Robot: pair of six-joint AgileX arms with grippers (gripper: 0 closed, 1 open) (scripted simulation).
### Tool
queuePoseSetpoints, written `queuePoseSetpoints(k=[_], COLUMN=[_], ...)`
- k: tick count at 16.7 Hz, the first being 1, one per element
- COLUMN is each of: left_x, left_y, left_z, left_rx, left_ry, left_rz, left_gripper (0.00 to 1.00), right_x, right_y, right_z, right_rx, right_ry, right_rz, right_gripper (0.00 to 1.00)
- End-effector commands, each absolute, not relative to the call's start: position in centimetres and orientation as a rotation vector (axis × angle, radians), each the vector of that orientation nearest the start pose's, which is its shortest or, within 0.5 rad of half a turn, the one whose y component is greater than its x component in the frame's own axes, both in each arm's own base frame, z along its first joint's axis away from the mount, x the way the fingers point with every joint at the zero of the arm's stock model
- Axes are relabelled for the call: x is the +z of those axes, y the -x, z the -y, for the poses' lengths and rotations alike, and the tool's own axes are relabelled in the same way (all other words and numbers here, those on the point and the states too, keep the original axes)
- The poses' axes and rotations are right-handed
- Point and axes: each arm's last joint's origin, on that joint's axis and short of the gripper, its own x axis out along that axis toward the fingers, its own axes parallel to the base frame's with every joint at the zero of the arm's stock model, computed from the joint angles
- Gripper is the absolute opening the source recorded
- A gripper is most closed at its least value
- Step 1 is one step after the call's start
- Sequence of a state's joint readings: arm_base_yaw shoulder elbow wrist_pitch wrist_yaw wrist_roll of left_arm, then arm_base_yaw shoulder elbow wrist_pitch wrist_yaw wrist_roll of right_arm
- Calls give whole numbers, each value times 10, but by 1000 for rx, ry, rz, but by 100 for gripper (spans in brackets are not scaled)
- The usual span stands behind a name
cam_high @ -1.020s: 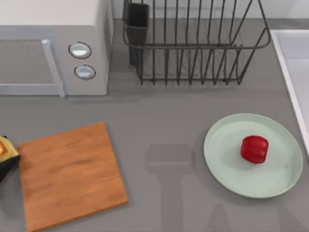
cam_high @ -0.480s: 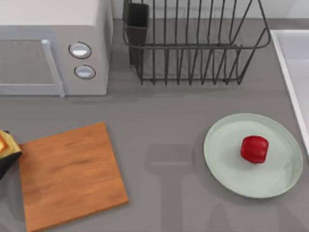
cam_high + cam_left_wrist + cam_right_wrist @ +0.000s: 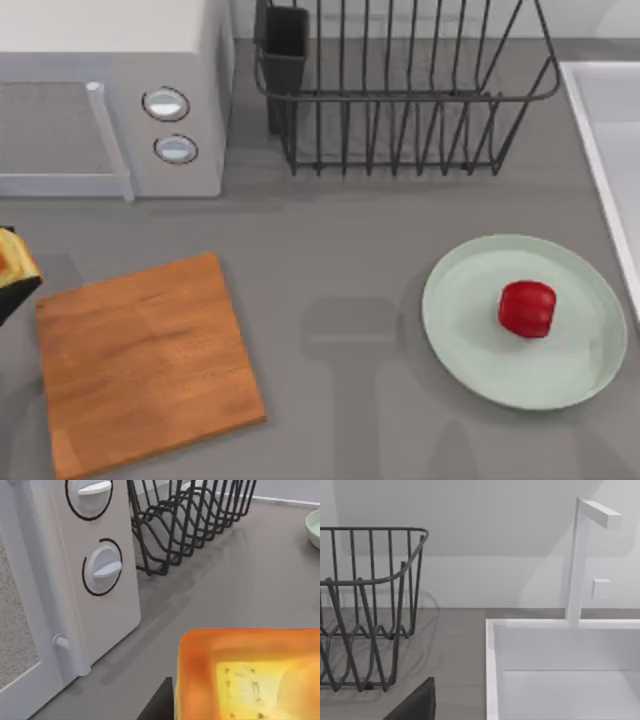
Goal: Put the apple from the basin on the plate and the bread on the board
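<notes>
Apple [image 3: 526, 308] sits on the plate [image 3: 470, 345], at about the plate's middle, on the right side of the table. The basin [image 3: 600, 140] runs along the table's right edge, close beside the plate; in the right wrist view its pale rim [image 3: 492, 670] and a white faucet [image 3: 577, 560] show next to the dish rack [image 3: 365, 610]. Board [image 3: 145, 362] lies flat at the left front of the table, bare. Bread [image 3: 14, 262] is at the far left edge of the top view, just off the board's back-left corner, not on it. It's held in the left gripper [image 3: 8, 290], a dark finger showing under the slice; the left wrist view has the bread [image 3: 250, 675] up close with a dark finger [image 3: 159, 705] against its side, so the fingers are closed on the slice. Microwave [image 3: 110, 95] stands at the back left with two round knobs [image 3: 166, 103]; the rack [image 3: 400, 85] is just right of it. No readable writing or brand on anything; faint marks on the bread's face can't be read. A dark part of the right arm [image 3: 415, 705] shows in its wrist view; can't tell its finger state.
</notes>
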State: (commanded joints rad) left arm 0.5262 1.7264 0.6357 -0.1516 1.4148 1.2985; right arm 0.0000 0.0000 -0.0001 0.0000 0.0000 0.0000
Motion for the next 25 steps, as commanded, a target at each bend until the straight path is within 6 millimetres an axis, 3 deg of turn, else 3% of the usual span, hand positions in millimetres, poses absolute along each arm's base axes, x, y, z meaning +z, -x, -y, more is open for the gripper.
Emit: queuePoseSetpoints(k=[5, 16, 20, 25], left_x=[125, 123, 121, 115], left_y=[-235, -234, -241, -249], left_z=[-115, -119, -94, -38], left_rx=[-923, -887, -914, -869], left_ry=[-134, -99, -94, -127], left_rz=[-154, -226, -343, -622], left_gripper=[0, 0, 0, 0], right_x=[160, 160, 160, 160], right_y=[-106, -106, -106, -106], right_z=[1, 1, 1, 1], right_rx=[0, 0, 0, 0], right_ry=[0, 0, 0, 0], right_rz=[0, 0, 0, 0], right_gripper=[100, 100, 100, 100])
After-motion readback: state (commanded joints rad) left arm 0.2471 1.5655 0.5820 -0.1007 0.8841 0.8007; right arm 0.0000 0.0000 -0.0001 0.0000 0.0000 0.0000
